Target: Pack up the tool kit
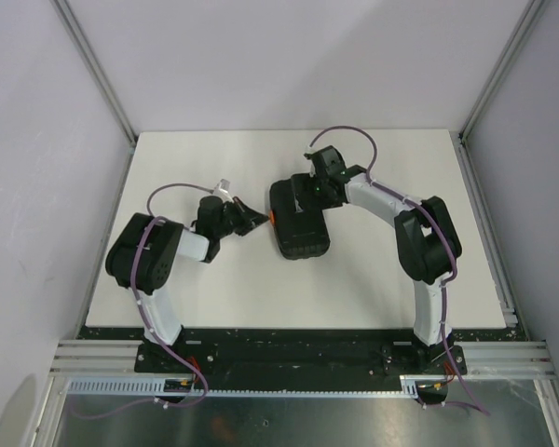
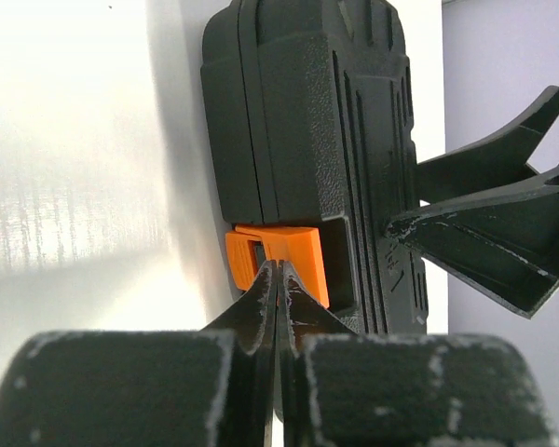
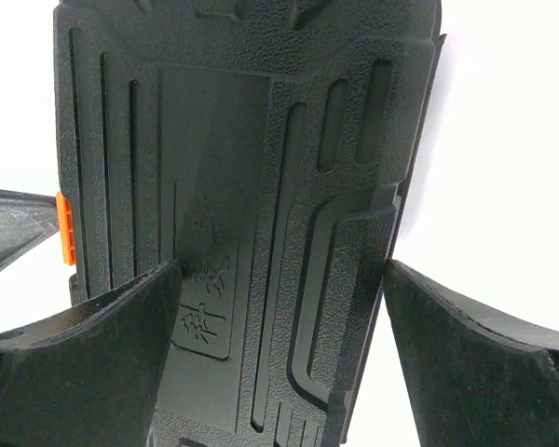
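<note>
Tool kit (image 1: 303, 233) (shut) sits well off tbl (image 1: 205, 158) edges.

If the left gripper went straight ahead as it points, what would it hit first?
The orange latch on the case: the shut left gripper points at it, tips seemingly at its edge, though contact is unclear.

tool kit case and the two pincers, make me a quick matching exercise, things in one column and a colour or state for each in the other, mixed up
Things:
1. case
2. latch
3. left pincer
4. right pincer

Colour or state:
a. orange
b. wide open
c. lying closed on the table
d. shut, tips together

Pairs: 1-c, 2-a, 3-d, 4-b
</note>
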You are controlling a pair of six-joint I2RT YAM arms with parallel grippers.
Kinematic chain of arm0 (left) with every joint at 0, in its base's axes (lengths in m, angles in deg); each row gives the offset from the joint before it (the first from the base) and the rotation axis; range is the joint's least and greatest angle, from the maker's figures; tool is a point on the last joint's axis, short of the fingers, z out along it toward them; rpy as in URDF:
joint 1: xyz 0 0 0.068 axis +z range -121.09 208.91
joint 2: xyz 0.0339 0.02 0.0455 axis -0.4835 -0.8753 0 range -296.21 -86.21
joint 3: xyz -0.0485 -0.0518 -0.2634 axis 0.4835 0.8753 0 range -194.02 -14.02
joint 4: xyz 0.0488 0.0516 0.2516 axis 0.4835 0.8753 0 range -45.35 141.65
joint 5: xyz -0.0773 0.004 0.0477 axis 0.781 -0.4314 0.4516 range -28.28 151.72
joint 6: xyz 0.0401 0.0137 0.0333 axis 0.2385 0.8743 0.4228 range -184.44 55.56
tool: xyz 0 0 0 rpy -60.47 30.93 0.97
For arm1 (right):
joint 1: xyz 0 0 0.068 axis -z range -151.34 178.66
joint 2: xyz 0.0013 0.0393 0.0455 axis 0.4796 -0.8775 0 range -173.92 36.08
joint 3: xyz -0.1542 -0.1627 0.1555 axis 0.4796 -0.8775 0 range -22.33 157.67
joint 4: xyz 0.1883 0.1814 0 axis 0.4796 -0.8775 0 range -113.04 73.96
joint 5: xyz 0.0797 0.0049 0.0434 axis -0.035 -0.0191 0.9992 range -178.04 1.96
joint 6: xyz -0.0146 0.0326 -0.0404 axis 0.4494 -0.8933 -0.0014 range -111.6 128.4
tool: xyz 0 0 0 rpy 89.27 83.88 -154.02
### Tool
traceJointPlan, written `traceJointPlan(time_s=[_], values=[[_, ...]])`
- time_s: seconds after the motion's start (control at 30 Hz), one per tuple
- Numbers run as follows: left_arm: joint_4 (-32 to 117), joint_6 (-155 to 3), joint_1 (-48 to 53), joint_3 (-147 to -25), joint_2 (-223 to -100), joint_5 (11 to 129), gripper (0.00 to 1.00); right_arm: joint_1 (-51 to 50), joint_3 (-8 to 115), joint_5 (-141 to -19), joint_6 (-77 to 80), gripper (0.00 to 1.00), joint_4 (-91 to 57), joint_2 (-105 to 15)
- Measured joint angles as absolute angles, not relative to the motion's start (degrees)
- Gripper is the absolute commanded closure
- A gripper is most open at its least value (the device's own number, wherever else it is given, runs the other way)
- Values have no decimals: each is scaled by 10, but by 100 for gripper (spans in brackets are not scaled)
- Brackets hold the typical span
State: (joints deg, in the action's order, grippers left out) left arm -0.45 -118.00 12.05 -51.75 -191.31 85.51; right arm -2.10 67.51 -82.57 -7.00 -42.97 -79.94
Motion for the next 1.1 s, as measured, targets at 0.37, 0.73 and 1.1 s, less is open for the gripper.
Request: traceJointPlan(time_s=[0.37, 0.73, 1.1], values=[[-9, -1182, 102, -521, -1933, 854, 100, -15, 676, -827, -68, 9, -432, -801], [-9, -1182, 100, -523, -1935, 848, 86, -10, 683, -813, -60, 9, -442, -810], [13, -1182, 95, -534, -1930, 829, 84, -10, 681, -813, -60, 11, -439, -810]])
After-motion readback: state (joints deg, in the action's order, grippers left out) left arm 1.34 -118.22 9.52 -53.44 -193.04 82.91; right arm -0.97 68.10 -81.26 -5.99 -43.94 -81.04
